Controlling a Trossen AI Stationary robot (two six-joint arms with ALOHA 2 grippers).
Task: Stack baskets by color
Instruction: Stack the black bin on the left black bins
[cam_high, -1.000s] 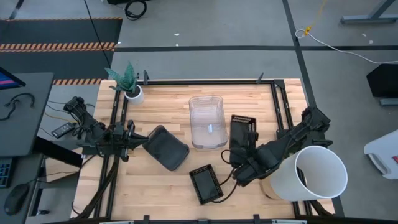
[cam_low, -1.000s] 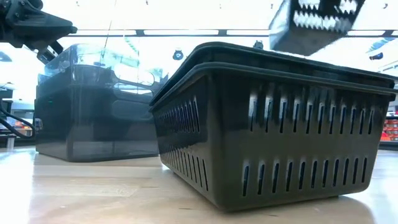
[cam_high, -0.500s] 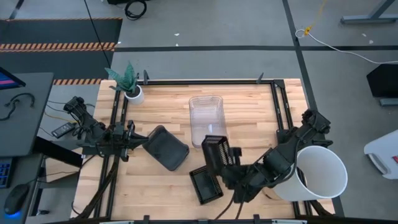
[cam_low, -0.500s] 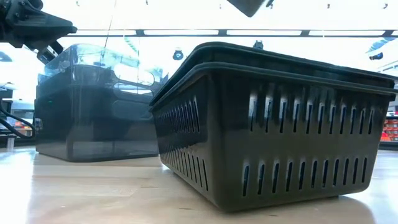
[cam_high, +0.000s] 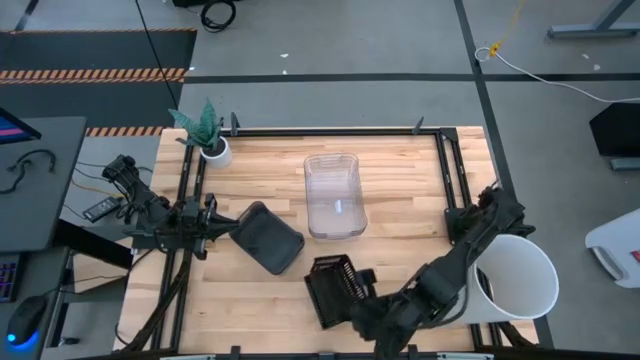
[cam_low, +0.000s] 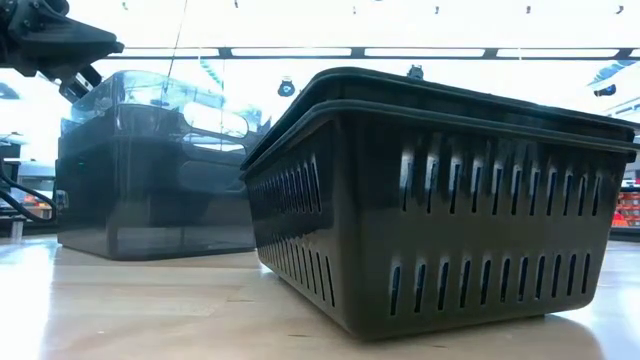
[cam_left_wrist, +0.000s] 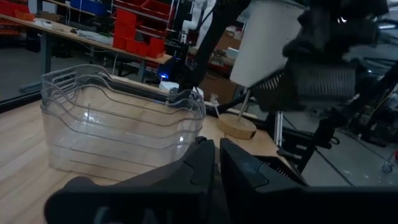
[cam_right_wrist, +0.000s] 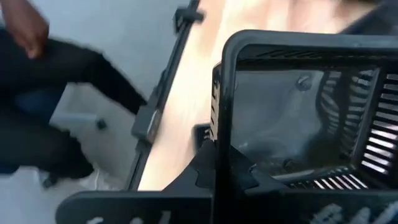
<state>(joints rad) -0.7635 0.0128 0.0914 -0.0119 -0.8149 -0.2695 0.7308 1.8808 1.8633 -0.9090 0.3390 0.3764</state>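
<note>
My right gripper (cam_high: 357, 300) is shut on a black mesh basket (cam_high: 335, 272) and holds it tilted just above two nested black mesh baskets (cam_low: 440, 200) that rest on the table near the front edge (cam_high: 322, 306). At the table's left, my left gripper (cam_high: 218, 232) is shut and empty by the rim of a smoky dark grey basket (cam_high: 266, 238), whose bottom rests on the table (cam_low: 150, 200). Clear baskets (cam_high: 333, 195), nested, stand on the table's middle, toward the far side. My left gripper is just by the dark grey basket's rim at its left end (cam_high: 234, 230), coming level from the table's left. The basket's lower part stays on the table. My right gripper pinches one end wall of the black mesh basket at its rim (cam_right_wrist: 221, 134), one finger (cam_right_wrist: 202, 171) outside and one inside. The fingers slant down from the table's right. The basket is lifted clear and tilted.
A large white bucket (cam_high: 515, 280) stands at the near right beside my right arm. A small white plant pot (cam_high: 212, 150) sits at the far left corner. Dark frame rails (cam_high: 455, 170) run along the table's sides. A person (cam_right_wrist: 37, 106) is beyond the table's edge.
My right gripper has carried the black mesh basket from beside the clear baskets toward the table's near edge and left, to above the nested black baskets. It has tipped further downward and rolled, and the basket has left the low view.
</note>
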